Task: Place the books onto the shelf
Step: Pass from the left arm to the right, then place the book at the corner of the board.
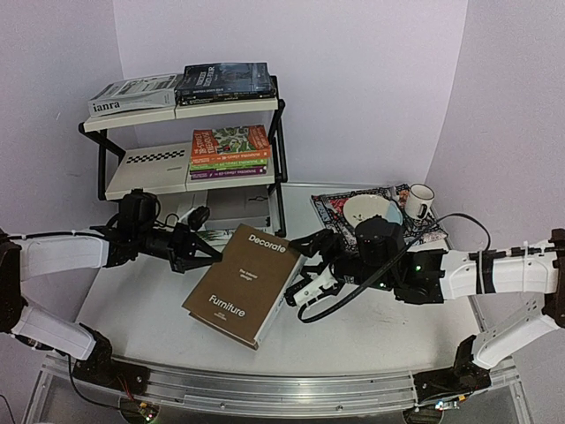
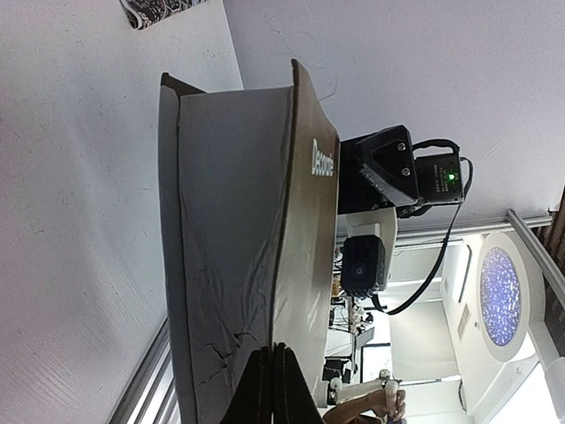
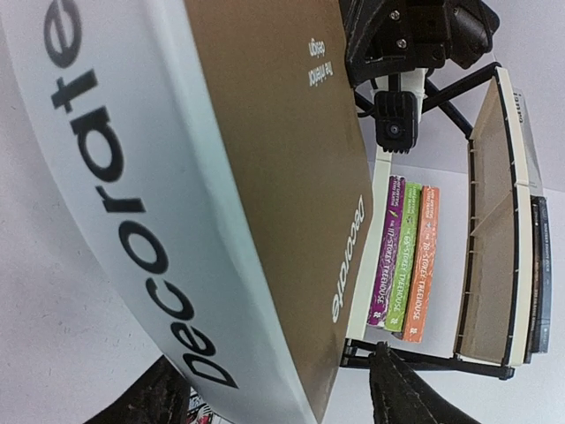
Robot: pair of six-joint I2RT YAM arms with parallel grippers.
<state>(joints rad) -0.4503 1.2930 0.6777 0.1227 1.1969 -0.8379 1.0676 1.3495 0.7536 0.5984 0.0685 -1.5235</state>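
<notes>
A large brown book [image 1: 250, 281] titled "Decorate" hangs tilted over the table's middle. My left gripper [image 1: 210, 256] is shut on its cover edge; in the left wrist view the fingers [image 2: 274, 384] pinch the thin cover of the brown book [image 2: 238, 221]. My right gripper [image 1: 305, 287] stands open, straddling the white spine of the brown book [image 3: 177, 203], and a gap shows beside one finger [image 3: 406, 389]. The shelf [image 1: 278, 141] stands at the back left. It bears a white book [image 1: 132, 95], dark novels [image 1: 225, 81] and the Treehouse paperbacks [image 1: 229, 150].
A patterned placemat [image 1: 328, 208] at the back right carries a white bowl [image 1: 366, 210] and a mug [image 1: 419, 201]. A grey book [image 1: 238, 208] lies under the shelf's lower tier. The right arm's cable loops over the table near the mug.
</notes>
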